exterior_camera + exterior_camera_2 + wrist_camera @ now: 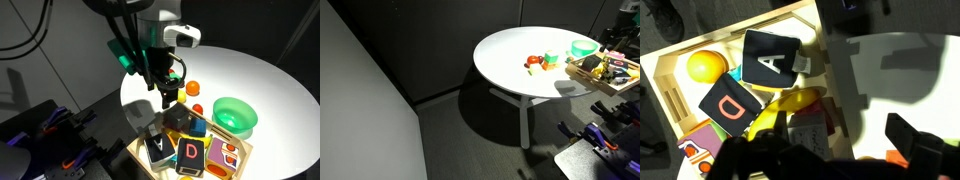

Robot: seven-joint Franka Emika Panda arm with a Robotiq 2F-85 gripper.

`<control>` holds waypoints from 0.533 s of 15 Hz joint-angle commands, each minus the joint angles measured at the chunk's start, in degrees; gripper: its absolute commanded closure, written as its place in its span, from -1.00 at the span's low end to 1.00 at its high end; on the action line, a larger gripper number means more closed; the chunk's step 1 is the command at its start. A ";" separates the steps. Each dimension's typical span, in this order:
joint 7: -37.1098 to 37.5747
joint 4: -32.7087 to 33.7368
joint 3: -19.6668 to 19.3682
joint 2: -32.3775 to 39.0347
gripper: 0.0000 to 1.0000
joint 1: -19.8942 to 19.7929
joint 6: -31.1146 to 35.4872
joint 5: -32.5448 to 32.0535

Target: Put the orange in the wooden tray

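Observation:
A small orange lies on the white round table, beyond the gripper and apart from it. The wooden tray stands at the table's near edge and holds letter blocks and toys. It also shows in an exterior view and in the wrist view. A yellow-orange round fruit lies in one tray corner, next to the A block and the D block. My gripper hangs open and empty above the tray's edge; it also shows in the wrist view.
A round green bowl stands on the table beside the tray. A small red-orange toy lies between the orange and the tray. A green cube and small orange toys sit mid-table. A yellow banana toy lies in the tray.

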 commanded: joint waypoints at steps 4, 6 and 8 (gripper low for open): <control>1.33 -3.05 2.24 -7.72 -1.00 1.76 -7.07 -1.93; 1.61 -3.97 2.90 -9.86 -1.00 2.15 -8.54 -1.80; 1.15 -5.09 3.48 -12.10 -1.00 2.51 -9.08 -1.07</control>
